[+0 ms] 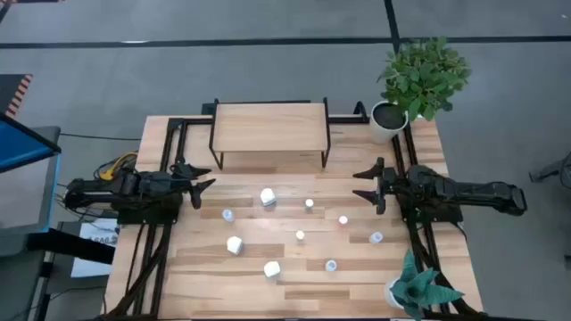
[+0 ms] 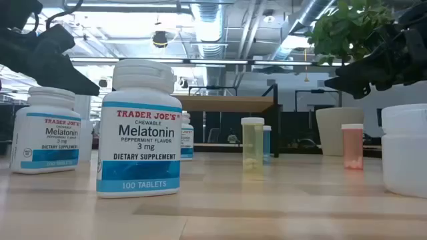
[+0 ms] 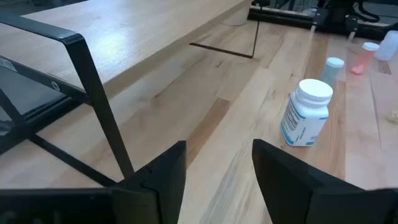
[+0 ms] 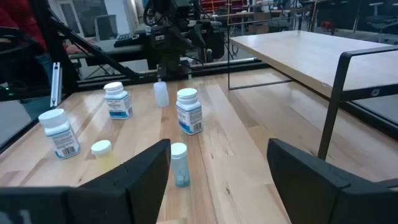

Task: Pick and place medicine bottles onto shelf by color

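No bottle is held yet; both the left gripper (image 1: 203, 177) and the right gripper (image 1: 366, 185) are spread empty; a first pick from the medicine bottles (image 1: 268, 197) is called for, the shelf (image 1: 269, 126) being bare.

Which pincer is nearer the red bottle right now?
The right one. The right pincer hangs just beside the red bottle, toward the shelf. The left pincer is across the table, beyond the big white bottle.

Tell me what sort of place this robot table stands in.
Probably an open-plan lab or workshop: exposed silver ceiling ducts hang above, more desks with monitors fill the background, and the light wooden table stands on grey carpet marked with black tape lines.
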